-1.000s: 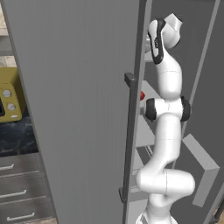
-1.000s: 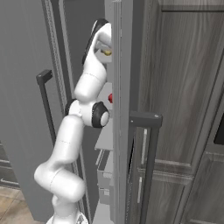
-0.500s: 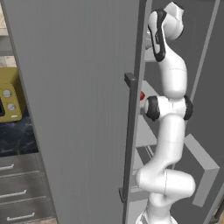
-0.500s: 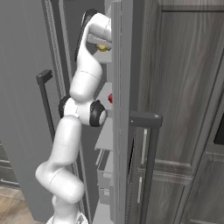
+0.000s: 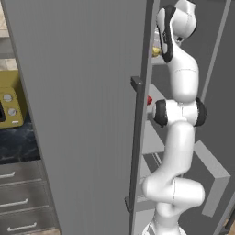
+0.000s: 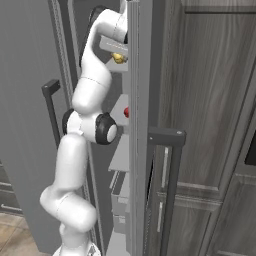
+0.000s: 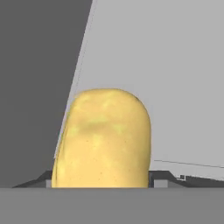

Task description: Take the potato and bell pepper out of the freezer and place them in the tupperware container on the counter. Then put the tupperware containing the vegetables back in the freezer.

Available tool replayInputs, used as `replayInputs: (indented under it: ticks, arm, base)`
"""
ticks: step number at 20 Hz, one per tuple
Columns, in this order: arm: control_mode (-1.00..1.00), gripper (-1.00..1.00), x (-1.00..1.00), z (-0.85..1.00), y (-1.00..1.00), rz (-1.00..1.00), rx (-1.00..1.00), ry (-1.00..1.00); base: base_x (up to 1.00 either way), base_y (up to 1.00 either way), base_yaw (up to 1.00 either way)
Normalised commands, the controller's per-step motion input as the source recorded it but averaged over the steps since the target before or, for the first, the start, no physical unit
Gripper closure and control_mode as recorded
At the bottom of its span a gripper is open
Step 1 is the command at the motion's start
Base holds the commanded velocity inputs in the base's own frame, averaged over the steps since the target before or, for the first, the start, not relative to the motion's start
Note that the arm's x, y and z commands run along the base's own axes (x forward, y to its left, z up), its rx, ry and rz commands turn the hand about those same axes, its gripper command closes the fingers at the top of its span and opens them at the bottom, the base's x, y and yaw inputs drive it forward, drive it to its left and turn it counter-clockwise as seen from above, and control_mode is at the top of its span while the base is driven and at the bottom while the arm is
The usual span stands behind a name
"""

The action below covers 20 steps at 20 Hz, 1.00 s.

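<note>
**Operator A:** Inside the upper freezer [image 5: 82,92] compartment, what clearance does the arm have?

**Operator B:** Little. The open door's edge with its bar handle [image 5: 136,147] runs just beside the arm on the left base view; the second door's edge [image 6: 136,125] flanks it on the other side. The arm reaches up through the slot between them.

**Operator A:** Position and orientation of the potato [image 7: 103,139]?

**Operator B:** It sits between the end effector [image 7: 100,183] fingers, close against the hand camera, with its long axis running up across the hand view. In the right base view it shows as a yellow spot [image 6: 118,58] under the hand, above the top shelf.

**Operator A:** End effector state?

**Operator B:** The fingers stand on either side of the potato, hard against its flanks; actual contact cannot be confirmed.

**Operator A:** Nearby items?

**Operator B:** The bell pepper [image 5: 149,99] rests on a lower shelf, near the elbow joint, well apart from the potato. An olive oven [image 5: 9,108] stands on the surface [image 5: 18,142] beyond the door.
</note>
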Motion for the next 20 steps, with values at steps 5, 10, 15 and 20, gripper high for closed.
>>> replayInputs:
  ticks: [5, 10, 15, 20]
  arm:
    - [-1.00, 1.00, -0.92, -0.46, 0.01, -0.22, 0.00, -0.18]
    - [-1.00, 1.00, -1.00, -0.53, 0.04, -0.17, -0.02, -0.26]
    - [-1.00, 1.00, -1.00, -0.62, 0.02, -0.15, -0.03, -0.27]
    - [-1.00, 1.00, -1.00, -0.49, 0.01, -0.15, -0.01, -0.24]
  base:
    - [0.00, 0.00, 0.00]
    - [0.00, 0.00, 0.00]
    - [0.00, 0.00, 0.00]
    - [0.00, 0.00, 0.00]
